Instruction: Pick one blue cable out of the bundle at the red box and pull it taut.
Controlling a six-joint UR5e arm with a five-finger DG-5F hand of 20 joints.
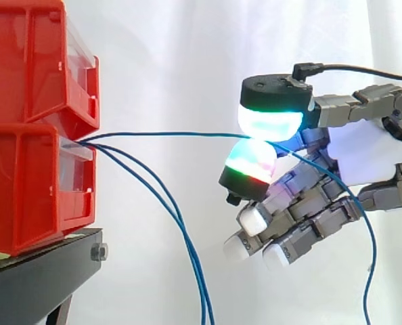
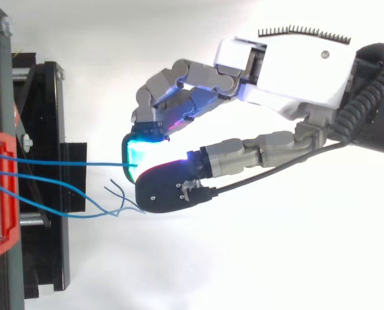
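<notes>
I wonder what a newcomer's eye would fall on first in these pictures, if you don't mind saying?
First, the hand at right, whose glowing cyan and green fingertips pinch one blue cable. That cable runs nearly straight to the stacked red bins at left. Below it, two slack cables droop from the same bins.

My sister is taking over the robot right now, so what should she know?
The hand is shut on one blue cable, pinched between glowing fingertips.
Things: that cable runs nearly straight from the lower red box to the hand; two other cables sag from the same box.
Done: one cable picked out.
Left: maybe a small pull away from the box to tighten it fully.
</notes>
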